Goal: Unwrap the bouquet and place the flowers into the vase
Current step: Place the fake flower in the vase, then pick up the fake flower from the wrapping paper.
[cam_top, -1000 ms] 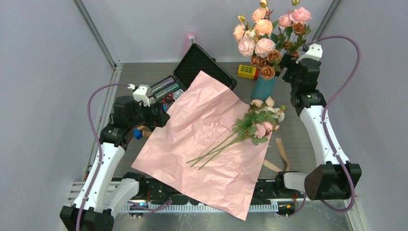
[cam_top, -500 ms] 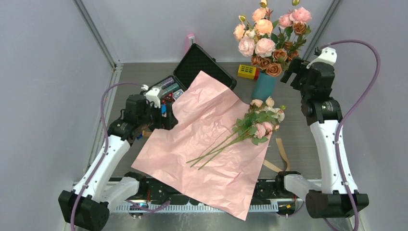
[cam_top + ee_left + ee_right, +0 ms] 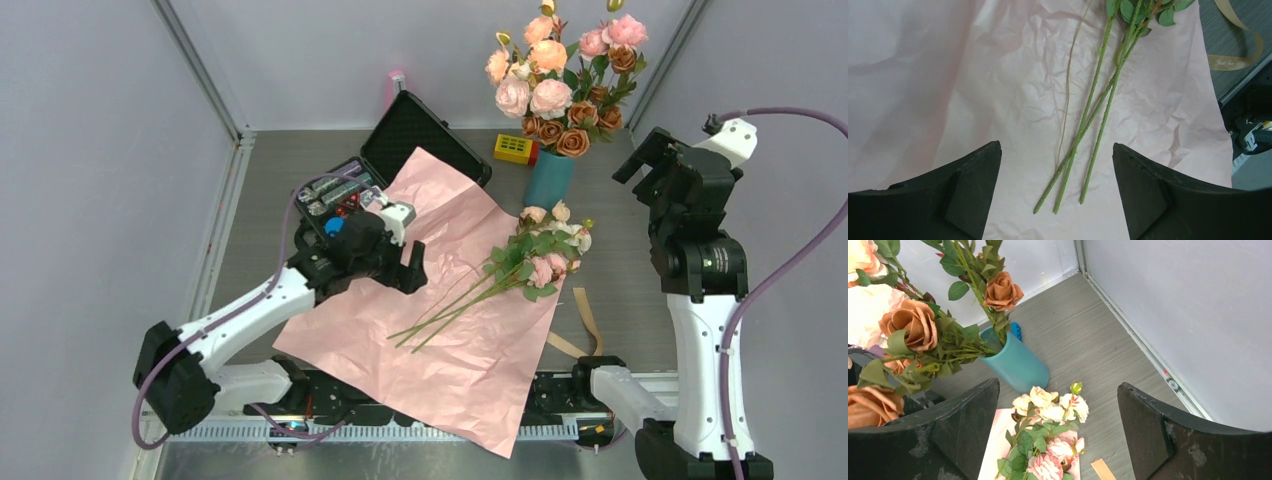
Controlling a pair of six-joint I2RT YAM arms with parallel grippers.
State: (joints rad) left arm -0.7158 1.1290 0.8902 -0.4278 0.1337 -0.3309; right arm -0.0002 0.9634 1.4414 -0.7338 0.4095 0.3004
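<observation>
Left claw (image 3: 412, 270): spread wide and holding nothing. It hangs over the paper (image 3: 430, 310), and in its wrist view the cut stem ends lie between its two black fingers (image 3: 968, 185).
Right claw (image 3: 643, 160): spread wide and empty, raised at the far right of the worktop (image 3: 270, 170), apart from the vase (image 3: 548, 182).
Flowers (image 3: 535, 255): a small bunch of pink, peach and white roses with matte green leaves. It lies flat on the right part of the paper, with the heads just in front of the vase and the stems slanting toward the near left.
Stems (image 3: 1098, 115): long, thin and green with a slightly knobbly surface, plus one finer tan strand beside them.
Paper: one pale pink sheet spread open, crinkled all over with soft creases. Its near corner hangs over the worktop's edge.
Vase: slim, matte teal, a little wider at the rim. It stands upright beyond the paper's far right edge.
Vase contents: a bigger bunch (image 3: 555, 70) of large pink-cream roses and small rust-brown ones.
Ribbon (image 3: 588, 320): a flat tan strip with a satin sheen, lying loose on the worktop just right of the paper.
Case (image 3: 425, 135): black, hard-shelled and open, with its lid up past the paper's far corner.
Block (image 3: 515, 149): small and yellow, left of the vase.
Worktop: grey, with a wood-grain look.
</observation>
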